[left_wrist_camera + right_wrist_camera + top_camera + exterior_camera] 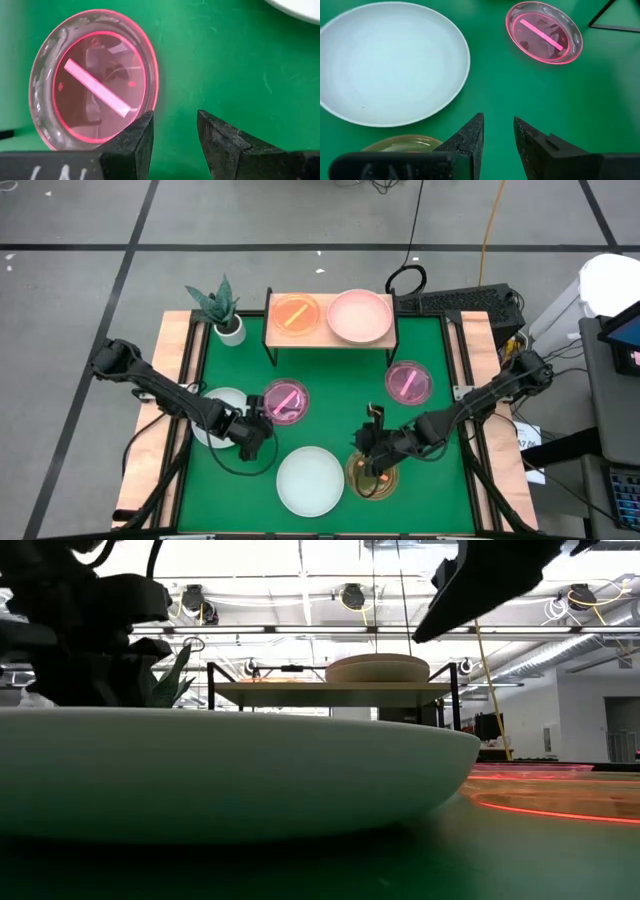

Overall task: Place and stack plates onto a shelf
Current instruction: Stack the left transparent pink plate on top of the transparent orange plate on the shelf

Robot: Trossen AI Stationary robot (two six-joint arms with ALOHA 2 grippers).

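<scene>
1. High view shows the shelf at the far edge of the green surface, already carrying two plates side by side: a small amber striped plate and a larger salmon pink plate. Neither has anything stacked on it yet.
2. Five plates show on the surface: a pink striped plate left of centre, a second pink striped plate toward the right, a large pale blue plate at the near edge, an amber plate just beside it, and a white plate partly under the left arm. I judge the task at an early stage, with most of the placing and all of the stacking left.
3. The left pincer sits between the white plate and the left pink striped plate. In its wrist view its fingers stand slightly apart and empty, with that plate's near rim just beside one fingertip.
4. The right pincer hovers at the far edge of the amber plate. Its fingers are parted and hold nothing; the amber rim shows just beside them, the pale blue plate near, the pink one well apart.
</scene>
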